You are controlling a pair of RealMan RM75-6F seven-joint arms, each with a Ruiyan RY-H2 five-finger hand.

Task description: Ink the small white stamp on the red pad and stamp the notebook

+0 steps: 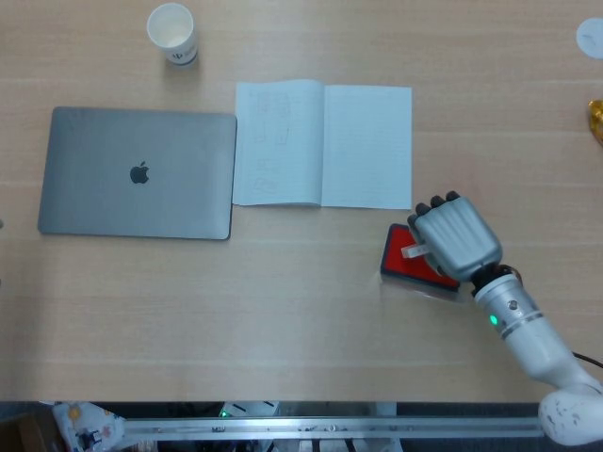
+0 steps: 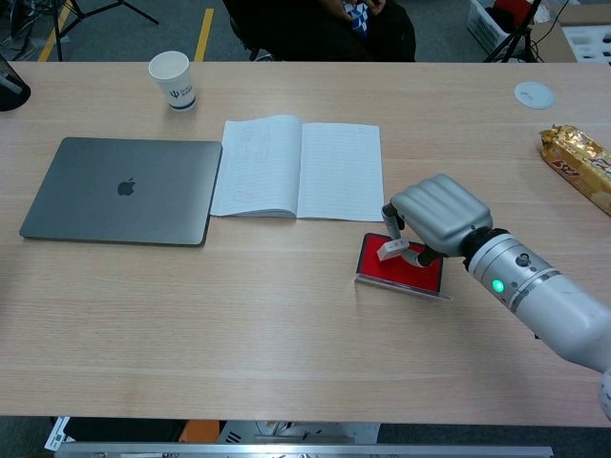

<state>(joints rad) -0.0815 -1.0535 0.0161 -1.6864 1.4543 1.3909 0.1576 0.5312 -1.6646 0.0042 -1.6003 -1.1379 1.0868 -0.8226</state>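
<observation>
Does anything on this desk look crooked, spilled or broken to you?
Nothing spilled or broken. The small white stamp sits tilted in the right hand, over the red ink pad, which lies slightly askew to the open lined notebook.

The right robot hand (image 1: 456,238) covers the far-right part of the flat red ink pad (image 1: 403,265) and most of the small white stamp (image 2: 389,250). The open white notebook's (image 1: 322,144) faint marks are illegible.

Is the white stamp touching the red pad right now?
Cannot tell. In the chest view the white stamp, pinched by the right robot hand, sits tilted over the red pad; no gap shows.
</observation>
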